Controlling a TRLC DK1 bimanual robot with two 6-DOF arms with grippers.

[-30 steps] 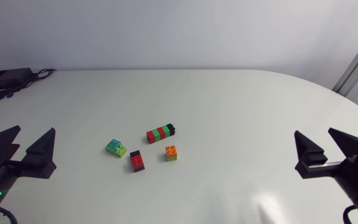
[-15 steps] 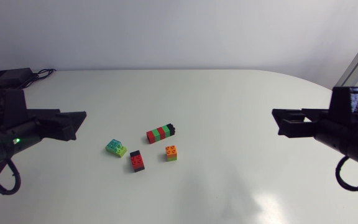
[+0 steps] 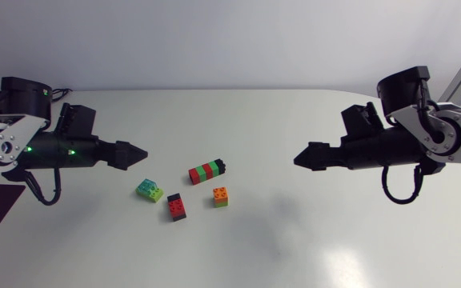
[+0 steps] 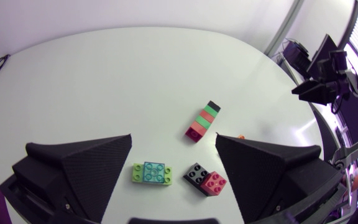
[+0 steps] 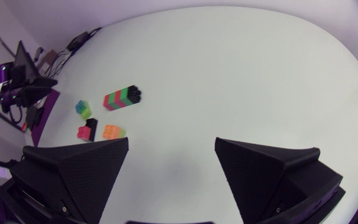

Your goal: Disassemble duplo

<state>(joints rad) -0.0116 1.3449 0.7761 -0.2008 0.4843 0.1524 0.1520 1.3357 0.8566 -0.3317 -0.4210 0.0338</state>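
Status: approach phase, nothing gripped yet. The left gripper [image 3: 133, 152] is held above the table [image 3: 294, 240], near the bricks on its own side. In the left wrist view its fingers are seen spread wide with nothing between them. The right gripper [image 3: 304, 158] is held well apart from the bricks on the other side, fingers likewise spread wide, nothing held

The Duplo is found near the table's middle, between the two grippers, as four small assemblies set close together but not touching:
- a striped stack [image 3: 207, 170] of red, green and black bricks, laid on its side
- a teal-on-lime piece [image 3: 149, 190], nearest the left gripper
- a red-black piece [image 3: 176, 207]
- an orange-on-lime piece [image 3: 221, 196], near the red-black piece

All four are judged still joined, so disassembly is taken as not started

Next move, as judged: one assembly is to be picked, likely the striped stack as the longest. It should be clamped at each end by one gripper and pulled apart along its length. The fingers need to be aligned across the brick sides, since small parts may slip

Containers: no bin or tray is seen in any view, so nothing is held in one
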